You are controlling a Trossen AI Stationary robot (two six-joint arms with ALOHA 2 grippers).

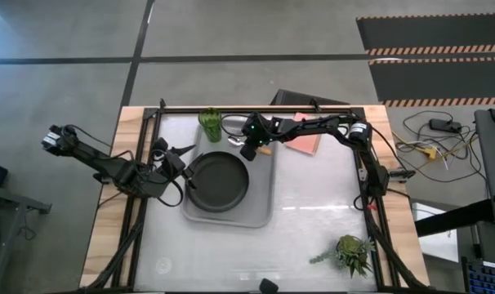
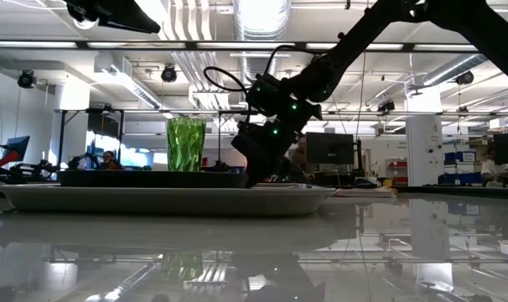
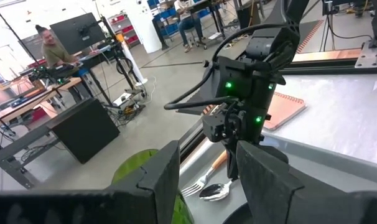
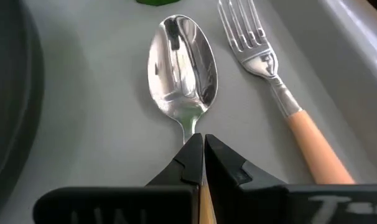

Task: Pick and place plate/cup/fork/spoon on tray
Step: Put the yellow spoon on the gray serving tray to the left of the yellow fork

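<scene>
While the right gripper (image 4: 203,163) has its fingers pressed together on the neck of the spoon (image 4: 183,62), right at the bottom centre of the right wrist frame, the bowl of that spoon already lies flat on the grey floor of the tray (image 4: 95,124), so I judge the last piece is down but not yet let go. Just to the right of it in that frame lies the fork (image 4: 272,81), tines toward the top edge, close beside the spoon yet apart from it, its orange handle running off to the lower right. At the left edge a dark curve is the rim of the plate (image 4: 5,93). From overhead, the plate (image 1: 218,181) sits left of centre, on the left half of the tray (image 1: 260,208), and the cup (image 1: 210,124) stands upright at the upper left near the tray's far corner; whether it is on the tray or just off its rim I cannot tell, though the low view shows it behind the tray's edge. By my reckoning, only the release of the spoon and the arm's retreat are left. The left gripper (image 1: 176,155) waits at the plate's left side, fingers apart and empty. Hidden or doubtful: the spoon's handle is covered by the right fingers, both utensils are mostly masked by the right wrist from above, and a pink pad (image 1: 303,144) shows only partly beyond that arm.
</scene>
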